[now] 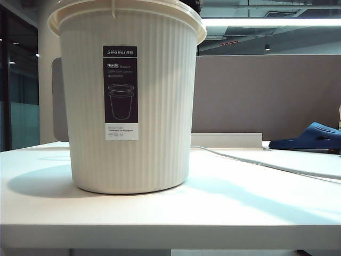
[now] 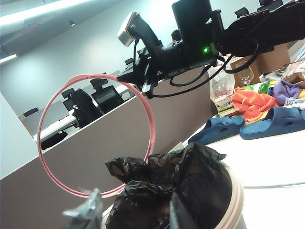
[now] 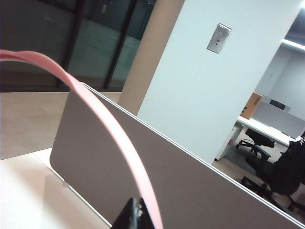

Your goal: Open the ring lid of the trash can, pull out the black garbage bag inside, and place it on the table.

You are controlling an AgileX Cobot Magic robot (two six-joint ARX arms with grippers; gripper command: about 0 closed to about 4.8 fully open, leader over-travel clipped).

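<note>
The cream ribbed trash can (image 1: 133, 106) stands on the white table (image 1: 240, 202); its top is cut off in the exterior view, and neither gripper shows there. In the left wrist view the crinkled black garbage bag (image 2: 190, 181) bulges out of the can's mouth (image 2: 236, 200). My left gripper (image 2: 136, 214) is open just above it, one finger on each side of the bag's bunched top. The pink ring lid (image 2: 39, 143) hangs upright in the air beyond the can. My right gripper (image 2: 147, 88) is shut on its upper edge. Close up, the ring lid (image 3: 121, 138) runs past the shut right gripper (image 3: 137, 212).
Two dark blue slippers (image 2: 214, 129) (image 2: 276, 121) lie on the table right of the can, one of them (image 1: 314, 136) also in the exterior view. Coloured clothes (image 2: 252, 102), a bottle (image 2: 221, 88) and a glass (image 2: 245, 74) sit behind them. A white cable (image 1: 266, 165) crosses the table. A brown partition (image 1: 256, 96) stands behind.
</note>
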